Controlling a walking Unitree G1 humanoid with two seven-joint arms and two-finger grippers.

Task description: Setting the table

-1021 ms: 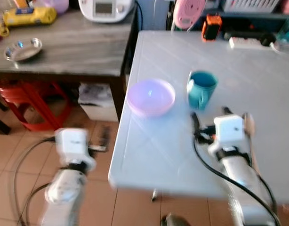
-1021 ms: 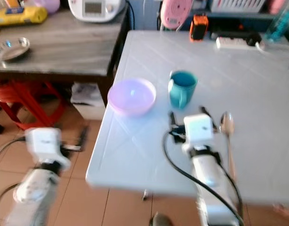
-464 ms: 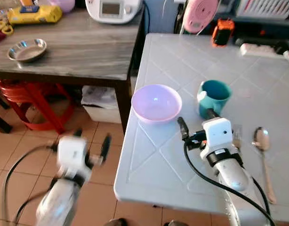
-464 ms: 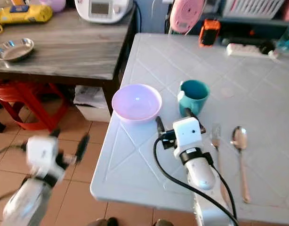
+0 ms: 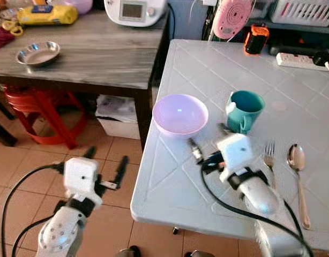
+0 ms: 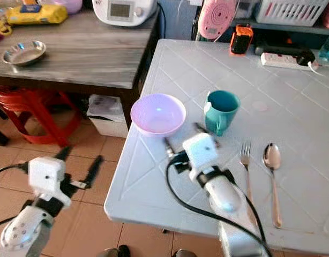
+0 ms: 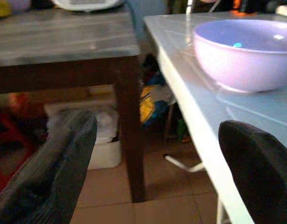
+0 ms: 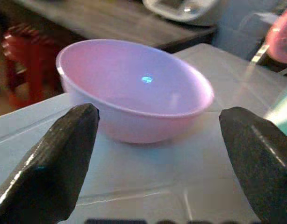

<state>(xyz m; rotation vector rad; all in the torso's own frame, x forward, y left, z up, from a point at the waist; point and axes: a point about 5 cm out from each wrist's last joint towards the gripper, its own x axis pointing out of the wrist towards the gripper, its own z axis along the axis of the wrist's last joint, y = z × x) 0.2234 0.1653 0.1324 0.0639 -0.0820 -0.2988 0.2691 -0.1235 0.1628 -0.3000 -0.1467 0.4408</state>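
The pink bowl (image 5: pixel 180 114), standing near the table's (image 5: pixel 170 182) left edge beside the teal mug (image 5: pixel 244 110), is faced directly by the right gripper (image 5: pixel 208 143), held empty with fingers apart, while the left gripper (image 5: pixel 105 165) is kept off the table, likewise apart.

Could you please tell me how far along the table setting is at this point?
Done: fork and spoon lie side by side right of the teal mug. In hand: open right gripper faces the purple bowl, not touching. Left: placing the bowl; left gripper hangs idle.
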